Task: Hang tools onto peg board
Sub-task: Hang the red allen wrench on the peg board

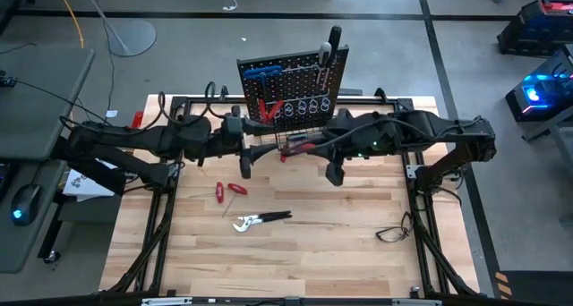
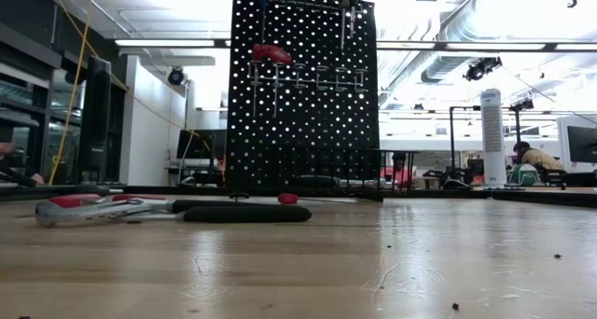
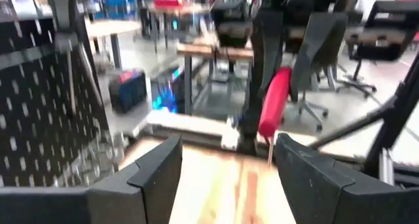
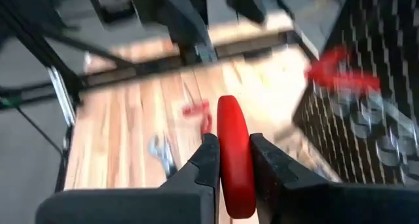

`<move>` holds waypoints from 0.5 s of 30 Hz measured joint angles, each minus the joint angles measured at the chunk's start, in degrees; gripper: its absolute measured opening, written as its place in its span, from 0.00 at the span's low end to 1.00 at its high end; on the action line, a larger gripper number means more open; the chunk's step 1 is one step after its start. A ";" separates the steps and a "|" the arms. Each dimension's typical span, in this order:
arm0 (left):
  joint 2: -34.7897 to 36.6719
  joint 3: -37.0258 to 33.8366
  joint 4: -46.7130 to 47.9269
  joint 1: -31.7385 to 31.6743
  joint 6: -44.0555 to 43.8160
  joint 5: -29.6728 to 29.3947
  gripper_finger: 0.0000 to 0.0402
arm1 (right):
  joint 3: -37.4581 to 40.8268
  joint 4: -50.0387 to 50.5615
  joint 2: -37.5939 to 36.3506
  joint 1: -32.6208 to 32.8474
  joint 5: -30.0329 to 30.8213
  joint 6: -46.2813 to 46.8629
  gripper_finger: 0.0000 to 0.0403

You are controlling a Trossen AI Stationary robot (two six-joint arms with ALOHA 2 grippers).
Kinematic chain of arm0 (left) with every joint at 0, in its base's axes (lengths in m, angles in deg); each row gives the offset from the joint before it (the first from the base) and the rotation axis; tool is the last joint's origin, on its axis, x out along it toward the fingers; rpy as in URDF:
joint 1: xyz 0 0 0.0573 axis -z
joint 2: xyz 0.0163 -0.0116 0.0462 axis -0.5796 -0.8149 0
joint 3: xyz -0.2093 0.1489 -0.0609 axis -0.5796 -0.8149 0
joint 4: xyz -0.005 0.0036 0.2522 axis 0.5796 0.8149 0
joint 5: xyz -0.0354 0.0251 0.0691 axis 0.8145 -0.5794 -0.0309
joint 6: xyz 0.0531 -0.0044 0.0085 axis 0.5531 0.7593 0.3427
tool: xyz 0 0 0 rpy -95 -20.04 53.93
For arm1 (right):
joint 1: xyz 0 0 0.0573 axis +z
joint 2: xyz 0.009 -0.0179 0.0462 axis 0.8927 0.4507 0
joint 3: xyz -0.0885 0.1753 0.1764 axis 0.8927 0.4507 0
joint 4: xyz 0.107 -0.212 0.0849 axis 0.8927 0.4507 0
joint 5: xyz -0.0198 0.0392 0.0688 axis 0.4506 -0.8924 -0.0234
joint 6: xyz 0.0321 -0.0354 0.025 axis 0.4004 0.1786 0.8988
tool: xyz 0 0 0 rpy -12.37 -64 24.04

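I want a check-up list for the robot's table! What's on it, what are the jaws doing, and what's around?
Surface: wooden table, with small dark specks in the low view.
Job's things: peg board upright at the far edge, tools hung on it; pliers and two red screwdrivers lying on the table.
Clutter: black-framed glasses near the table's right side.
Grippers: left gripper jaws open, empty; right gripper jaws shut on a red-handled tool.
Cables: black cables along the robot's arms.
Surroundings: office chairs, benches, a seated person far off.
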 joint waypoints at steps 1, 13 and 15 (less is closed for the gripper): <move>0.51 0.00 2.60 0.00 -1.56 0.47 0.56 | 0.00 2.47 -0.04 0.52 0.24 1.37 0.09; 7.24 -14.67 1.74 3.36 -23.26 0.30 0.57 | 35.45 -23.52 -9.29 8.61 5.55 25.41 0.09; 8.79 -19.70 -4.93 4.37 -26.85 -2.00 0.57 | 43.03 -38.08 -10.11 8.47 10.81 27.20 0.09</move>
